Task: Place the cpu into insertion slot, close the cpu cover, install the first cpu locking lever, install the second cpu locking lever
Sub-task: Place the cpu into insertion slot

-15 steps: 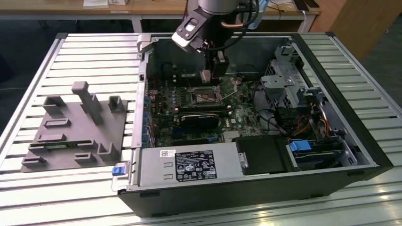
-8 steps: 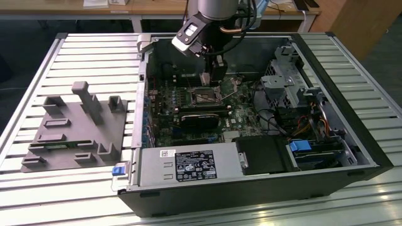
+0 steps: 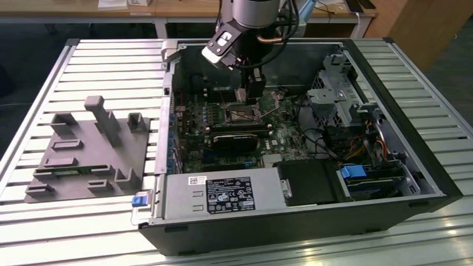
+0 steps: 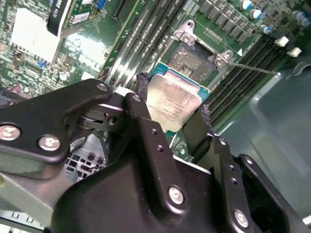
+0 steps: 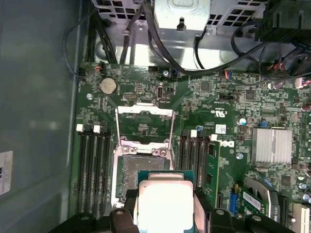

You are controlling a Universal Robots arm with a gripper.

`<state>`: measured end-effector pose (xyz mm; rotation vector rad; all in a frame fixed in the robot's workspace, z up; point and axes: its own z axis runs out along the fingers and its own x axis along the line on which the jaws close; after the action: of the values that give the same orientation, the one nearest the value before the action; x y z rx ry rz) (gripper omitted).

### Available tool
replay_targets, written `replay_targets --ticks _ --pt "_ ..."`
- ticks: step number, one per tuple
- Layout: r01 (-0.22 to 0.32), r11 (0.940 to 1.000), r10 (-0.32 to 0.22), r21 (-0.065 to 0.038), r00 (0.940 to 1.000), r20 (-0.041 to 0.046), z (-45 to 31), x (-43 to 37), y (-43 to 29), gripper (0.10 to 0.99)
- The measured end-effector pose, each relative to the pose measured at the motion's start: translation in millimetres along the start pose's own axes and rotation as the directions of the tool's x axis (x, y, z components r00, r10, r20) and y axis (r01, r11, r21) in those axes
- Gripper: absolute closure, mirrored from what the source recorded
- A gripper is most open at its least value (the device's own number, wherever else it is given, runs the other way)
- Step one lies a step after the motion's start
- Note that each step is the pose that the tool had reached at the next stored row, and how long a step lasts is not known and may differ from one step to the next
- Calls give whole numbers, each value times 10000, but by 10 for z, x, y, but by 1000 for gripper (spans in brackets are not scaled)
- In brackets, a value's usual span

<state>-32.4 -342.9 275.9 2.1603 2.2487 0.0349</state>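
Arm: comes down from above into open case (image 3: 296, 233), wrist upright, gripper (image 3: 255, 88) pointing down over board (image 5: 218, 97).
Gripper: black fingers (image 4: 146, 121) clamped on opp. edges of cpu (image 4: 172, 99); gap just cpu-wide.
Cpu: held w/ metal top toward wrist, above slot (image 5: 143, 167), not seated; overlaps slot's edge in first wrist view.
Cover (image 5: 145, 110): open, lying back beside slot, board seen thru window.
Edges: long black mem slots (image 5: 92, 170) flank slot on both sides, close.
Room: slot uncovered; grey case wall (image 5: 39, 97) well apart.
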Motion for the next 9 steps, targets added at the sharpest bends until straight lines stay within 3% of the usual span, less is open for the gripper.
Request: replay_targets --ticks 2,9 --pt "3 10000 -3 3 10000 89 23 1 -1 549" --pt "3 10000 -3 3 10000 100 140 10 -4 549"
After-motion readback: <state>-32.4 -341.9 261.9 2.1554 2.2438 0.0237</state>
